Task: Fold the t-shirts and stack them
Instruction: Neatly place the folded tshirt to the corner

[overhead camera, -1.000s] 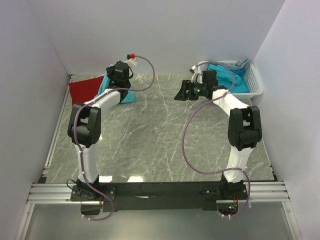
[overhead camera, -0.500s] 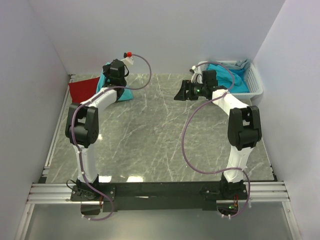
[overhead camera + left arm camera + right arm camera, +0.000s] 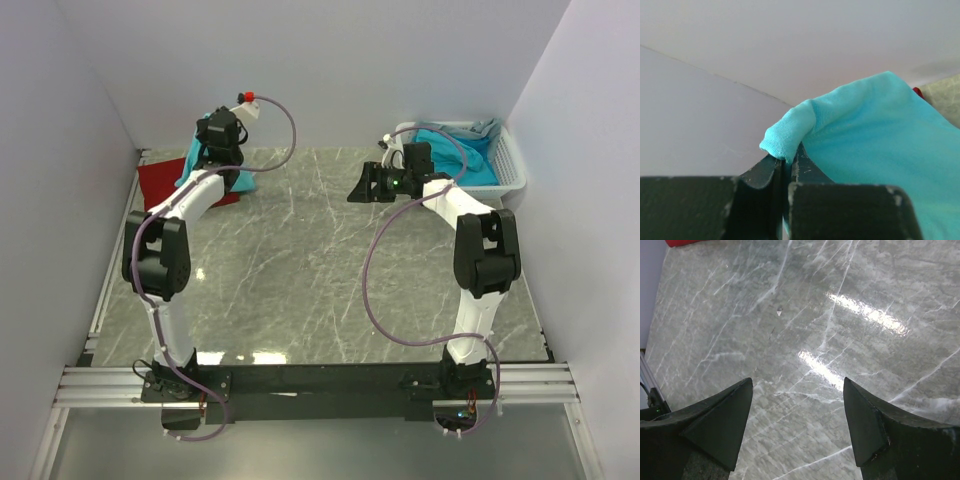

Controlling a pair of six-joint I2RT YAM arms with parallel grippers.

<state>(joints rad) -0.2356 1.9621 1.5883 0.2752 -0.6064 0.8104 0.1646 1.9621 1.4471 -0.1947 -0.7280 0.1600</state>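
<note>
Presently, left pincer [image 3: 788,162] is clenched on a turquoise t-shirt [image 3: 865,135], hanging over the folded red t-shirt [image 3: 158,182]; right pincer [image 3: 797,425] is released, empty; further turquoise shirts [image 3: 475,165] in the basket [image 3: 515,172] await folding.

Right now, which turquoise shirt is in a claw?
The far-left turquoise shirt, by the red shirt: left claw is shut on its edge. The other lies in the white basket; right claw is open.

turquoise shirt [image 3: 875,125], red shirt [image 3: 158,183], grey marble table [image 3: 805,315]
</note>
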